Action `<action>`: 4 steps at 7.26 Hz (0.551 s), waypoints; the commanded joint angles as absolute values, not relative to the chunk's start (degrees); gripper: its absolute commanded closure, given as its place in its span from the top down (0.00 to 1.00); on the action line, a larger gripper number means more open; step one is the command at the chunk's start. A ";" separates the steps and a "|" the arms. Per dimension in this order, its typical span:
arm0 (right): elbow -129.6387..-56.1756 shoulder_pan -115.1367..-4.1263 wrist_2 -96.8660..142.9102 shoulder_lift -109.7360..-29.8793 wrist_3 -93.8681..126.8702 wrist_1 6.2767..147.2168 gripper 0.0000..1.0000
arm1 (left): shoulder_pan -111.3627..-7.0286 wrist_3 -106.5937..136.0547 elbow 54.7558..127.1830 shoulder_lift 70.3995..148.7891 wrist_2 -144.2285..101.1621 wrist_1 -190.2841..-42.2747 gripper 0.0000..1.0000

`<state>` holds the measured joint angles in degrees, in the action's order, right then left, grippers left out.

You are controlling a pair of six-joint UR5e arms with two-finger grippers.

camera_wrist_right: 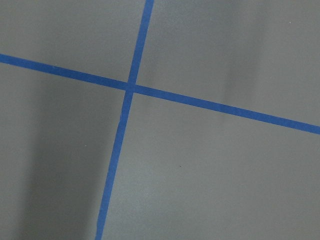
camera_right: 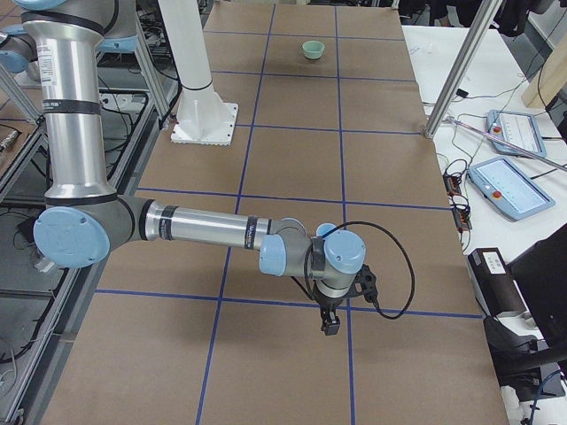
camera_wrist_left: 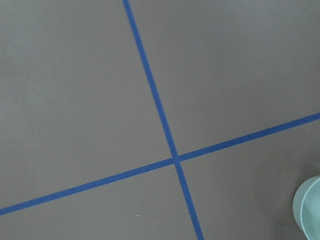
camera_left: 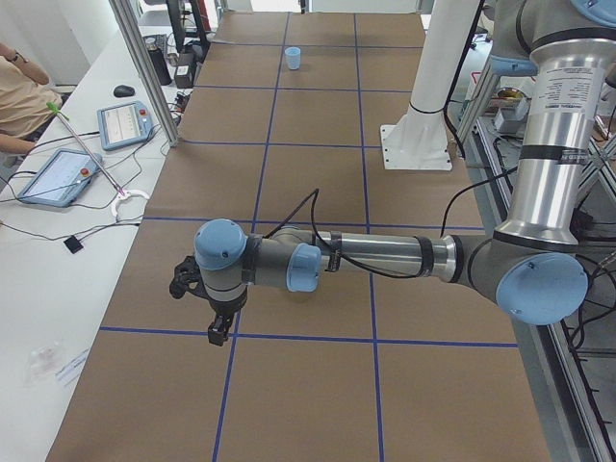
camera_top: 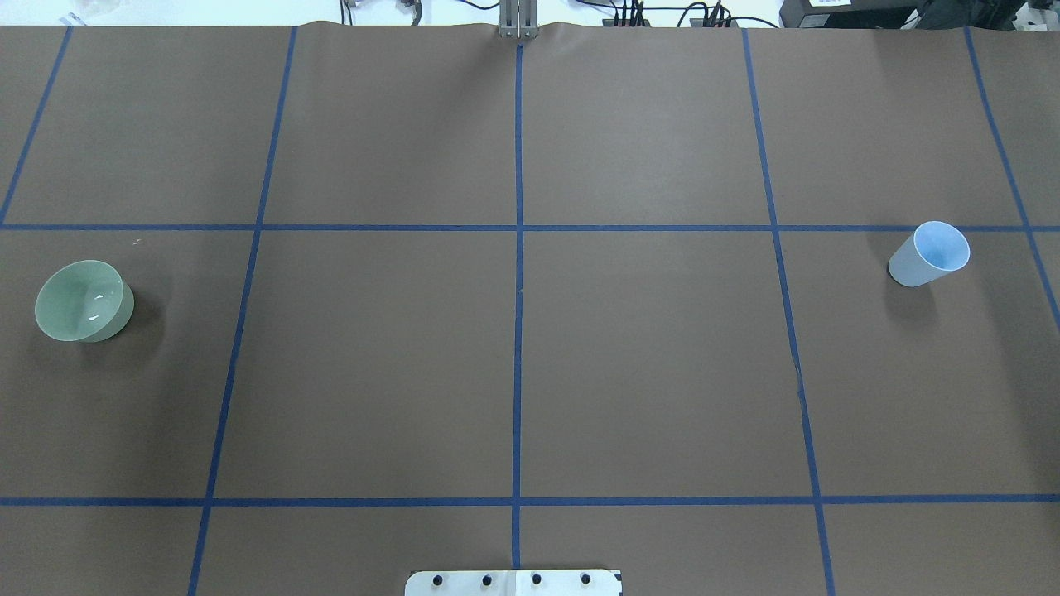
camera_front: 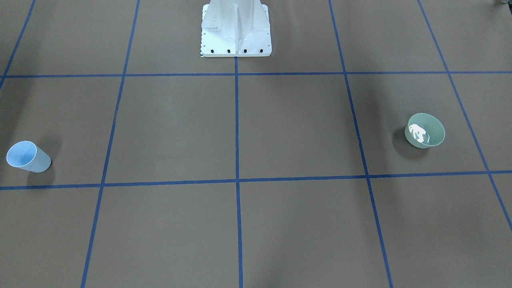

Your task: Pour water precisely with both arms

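A mint-green bowl [camera_front: 425,130] stands on the robot's left side of the table; it also shows in the overhead view [camera_top: 83,300]. White glints of water [camera_front: 419,134] lie inside it. A pale blue cup [camera_front: 28,157] stands on the robot's right side, also seen from overhead [camera_top: 931,254]. The left gripper [camera_left: 218,334] hangs above the table, pointing down, and shows only in the exterior left view. The right gripper [camera_right: 330,326] does likewise in the exterior right view. I cannot tell whether either is open or shut. The bowl's rim [camera_wrist_left: 311,205] shows at the left wrist view's lower right edge.
The table is brown with a blue tape grid [camera_top: 518,248]. The white bolted pedestal [camera_front: 235,29] stands at the robot's side in the middle. Tablets [camera_left: 60,176] and cables lie on side benches beyond the far table edge, beside a seated person [camera_left: 21,91].
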<state>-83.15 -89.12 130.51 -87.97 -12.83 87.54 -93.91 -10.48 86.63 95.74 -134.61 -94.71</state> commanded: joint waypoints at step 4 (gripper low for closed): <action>-83.06 -89.12 130.60 -88.15 -12.83 87.54 0.99 | -94.13 -10.55 85.25 86.32 -137.02 -104.47 1.00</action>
<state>-83.06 -89.12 130.54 -88.12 -12.83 87.54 -94.07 -10.68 85.31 89.03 -136.22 -100.02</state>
